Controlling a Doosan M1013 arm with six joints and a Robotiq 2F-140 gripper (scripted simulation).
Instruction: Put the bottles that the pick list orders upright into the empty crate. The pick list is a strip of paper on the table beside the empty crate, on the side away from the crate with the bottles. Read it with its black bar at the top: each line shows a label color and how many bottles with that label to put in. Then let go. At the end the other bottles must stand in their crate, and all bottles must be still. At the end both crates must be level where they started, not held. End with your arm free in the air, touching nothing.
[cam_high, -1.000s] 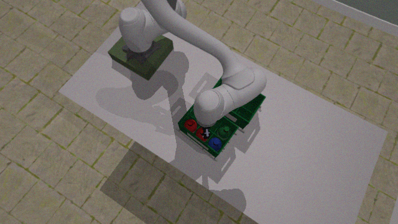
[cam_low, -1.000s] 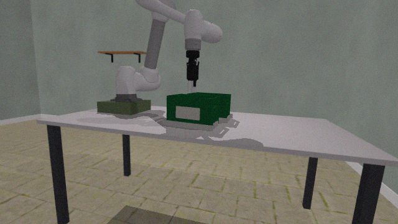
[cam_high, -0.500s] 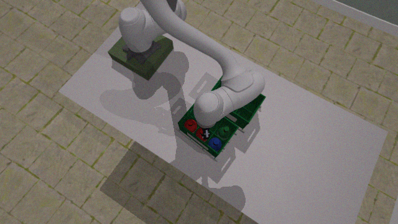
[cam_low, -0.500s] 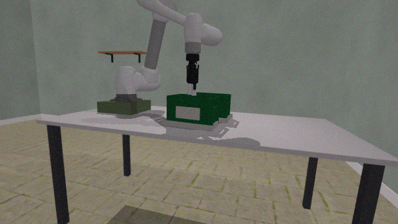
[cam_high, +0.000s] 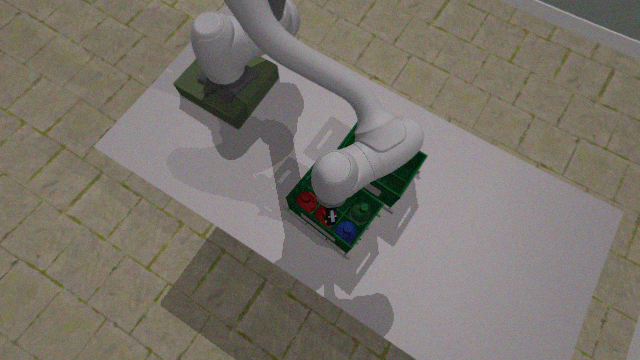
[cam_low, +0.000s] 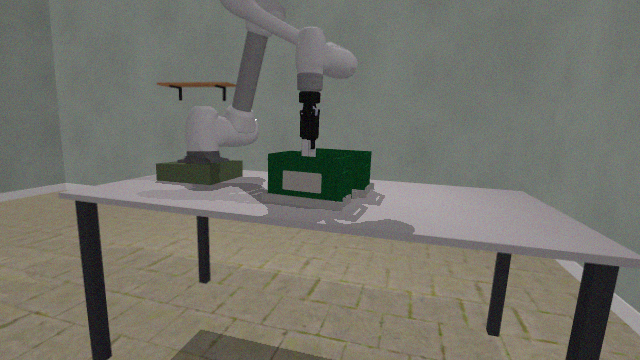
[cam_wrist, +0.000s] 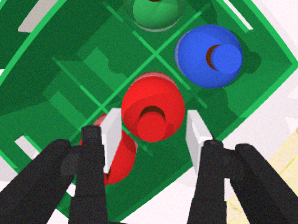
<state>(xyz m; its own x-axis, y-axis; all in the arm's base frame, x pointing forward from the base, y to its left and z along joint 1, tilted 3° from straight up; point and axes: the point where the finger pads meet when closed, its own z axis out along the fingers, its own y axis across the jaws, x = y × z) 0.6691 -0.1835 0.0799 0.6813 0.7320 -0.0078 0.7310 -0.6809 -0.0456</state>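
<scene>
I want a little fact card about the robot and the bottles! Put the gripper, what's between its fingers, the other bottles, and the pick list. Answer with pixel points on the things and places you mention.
gripper: open, pointing down (cam_low: 309, 145) (cam_wrist: 154, 137)
between the fingers: a red bottle (cam_wrist: 152, 107), with a gap on each side
other bottles: another red one (cam_high: 306, 201) (cam_wrist: 120, 157), a blue one (cam_high: 346, 231) (cam_wrist: 210, 56), a green one (cam_high: 361, 211) (cam_wrist: 155, 12)
where the bottles are: in a green crate (cam_high: 348, 248) (cam_low: 300, 162) (cam_wrist: 295, 64)
pick list: can't see it

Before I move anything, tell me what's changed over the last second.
The black hand with pale fingertips came down toward the green crate of bottles. Nothing was visibly grasped or released. The crate and its visible bottles stayed put.
</scene>
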